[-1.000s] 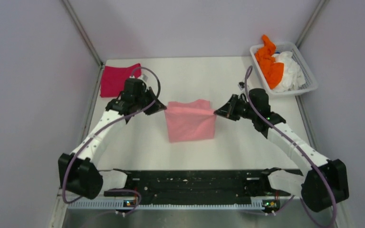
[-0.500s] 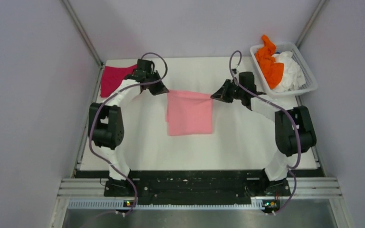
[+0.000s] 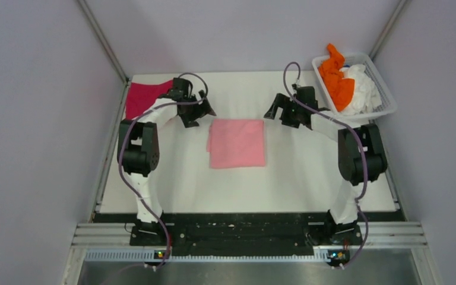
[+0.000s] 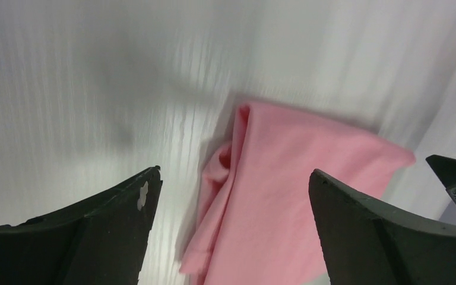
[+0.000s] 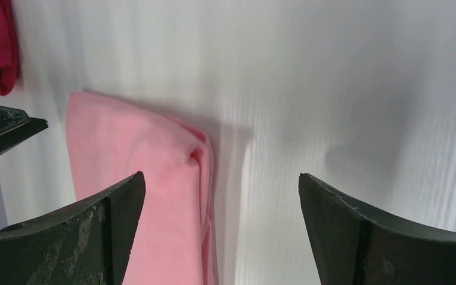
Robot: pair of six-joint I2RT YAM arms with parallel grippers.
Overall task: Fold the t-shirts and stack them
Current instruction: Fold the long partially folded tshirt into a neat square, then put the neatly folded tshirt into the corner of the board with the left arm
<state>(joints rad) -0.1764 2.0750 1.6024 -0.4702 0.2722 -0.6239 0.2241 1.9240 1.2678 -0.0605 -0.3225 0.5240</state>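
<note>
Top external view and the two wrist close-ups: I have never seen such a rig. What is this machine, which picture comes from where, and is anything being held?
The machine is a robot with a left arm and a right arm, bolted at the near edge of a white table. The wide picture comes from a fixed camera above and behind them. Each close-up comes from a camera on one wrist, with that arm's own gripper at the bottom.

The left gripper and right gripper are both open and hold nothing. Between them a folded light pink t-shirt lies flat on the table. A magenta-red t-shirt lies at the far left. At the far right a basket holds an orange t-shirt and a white t-shirt, both crumpled.
</note>
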